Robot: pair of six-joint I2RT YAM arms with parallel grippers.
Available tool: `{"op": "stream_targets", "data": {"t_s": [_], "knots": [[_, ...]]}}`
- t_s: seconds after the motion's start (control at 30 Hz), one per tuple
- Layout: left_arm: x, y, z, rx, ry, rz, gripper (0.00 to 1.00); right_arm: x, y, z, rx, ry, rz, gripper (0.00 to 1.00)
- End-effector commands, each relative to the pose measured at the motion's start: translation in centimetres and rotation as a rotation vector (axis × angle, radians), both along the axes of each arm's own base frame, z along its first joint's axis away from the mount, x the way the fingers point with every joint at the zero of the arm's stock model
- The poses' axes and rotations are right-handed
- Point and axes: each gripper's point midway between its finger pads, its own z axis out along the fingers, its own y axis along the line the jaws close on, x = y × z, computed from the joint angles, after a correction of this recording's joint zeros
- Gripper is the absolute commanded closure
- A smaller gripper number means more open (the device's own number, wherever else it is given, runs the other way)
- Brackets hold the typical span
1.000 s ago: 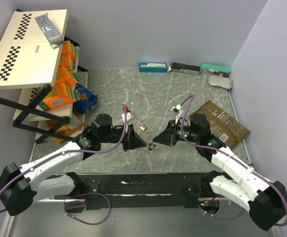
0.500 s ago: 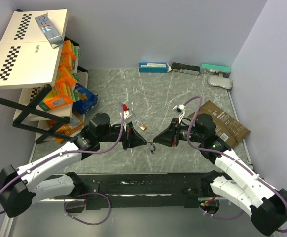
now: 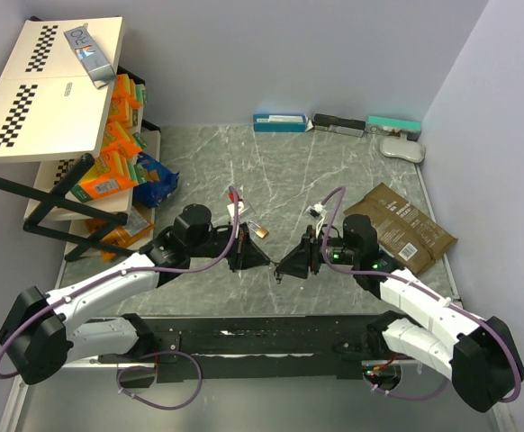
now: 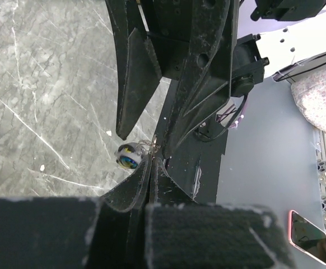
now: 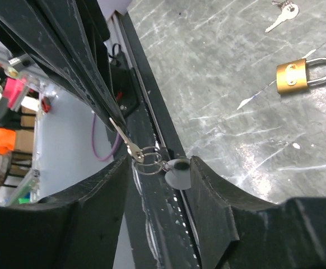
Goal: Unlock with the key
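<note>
Top view: the left pincer (image 3: 260, 261) and right pincer (image 3: 285, 266) met tip to tip over the near middle of the table (image 3: 352, 171). The padlock (image 3: 259, 231) lay just beyond them.

Left wrist view: the left pincer was closed, with a round tag (image 4: 128, 157) at its tips.

Right wrist view: the key (image 5: 122, 134) was clamped in the left pincer. The key's ring (image 5: 149, 153) and tag hung between the spread, open fingers of the right pincer. The padlock lay apart on the table.

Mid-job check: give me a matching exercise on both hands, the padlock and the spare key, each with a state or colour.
Things:
1. left hand
2. right hand
3. padlock
4. spare key

States or colours:
A. open
B. brass
C. shut on the key
D. silver, lying loose

Pairs: 1-C, 2-A, 3-B, 4-D
</note>
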Motion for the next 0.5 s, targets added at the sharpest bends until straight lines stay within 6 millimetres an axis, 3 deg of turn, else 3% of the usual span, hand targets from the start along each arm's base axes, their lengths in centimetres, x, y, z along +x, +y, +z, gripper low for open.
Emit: {"op": "stream_targets", "data": {"t_s": [0.0, 0.47], "knots": [[-0.1, -0.4, 1.1, -0.031, -0.011, -0.021, 0.99, 0.2, 0.2, 1.7, 0.048, -0.159, 0.033, 0.44], [-0.8, -0.6, 1.0, -0.035, 0.003, -0.068, 0.99, -0.4, -0.5, 2.6, -0.014, -0.297, 0.022, 0.5]]}}
